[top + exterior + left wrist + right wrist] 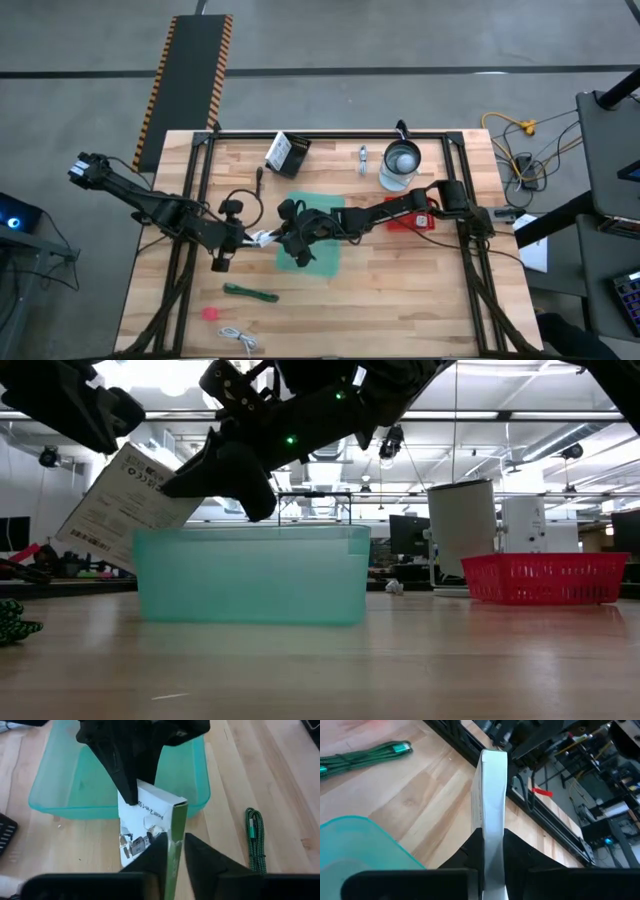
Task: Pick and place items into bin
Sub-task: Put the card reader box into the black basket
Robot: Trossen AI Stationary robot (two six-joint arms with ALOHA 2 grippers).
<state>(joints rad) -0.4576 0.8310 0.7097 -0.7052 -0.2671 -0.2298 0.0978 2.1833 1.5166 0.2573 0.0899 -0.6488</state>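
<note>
A flat white packet with dark print (150, 820) hangs in the air just left of the teal bin (325, 255), tilted in the low view (125, 505). My left gripper (175, 837) is shut on it from the table's left. My right gripper (492, 832) reaches across the bin from the right and is shut on the same packet. A black box with a white side (288, 153) lies near the far edge, with a silver piece (363, 158) beside it. A bundled green cord (250, 293), a pink bit (210, 313) and a white coiled cable (238, 338) lie near the front edge. My left gripper pinches the packet between its two fingers at the end with the green-striped narrow side (176, 820), coming angled down from the table's left. The packet is lifted clear of the table and tilted. My right gripper pinches the packet's opposite end (492, 822) between its two fingers, one on each flat face. It comes from the table's right, over the bin. In the left wrist view its dark fingers (127, 785) sit on the packet's far end.
An opaque whitish jug (400, 165) and a red basket (415, 215) stand right of the bin under the right arm. Bare wood lies in front of the bin. A dark frame runs along the table's far and side edges.
</note>
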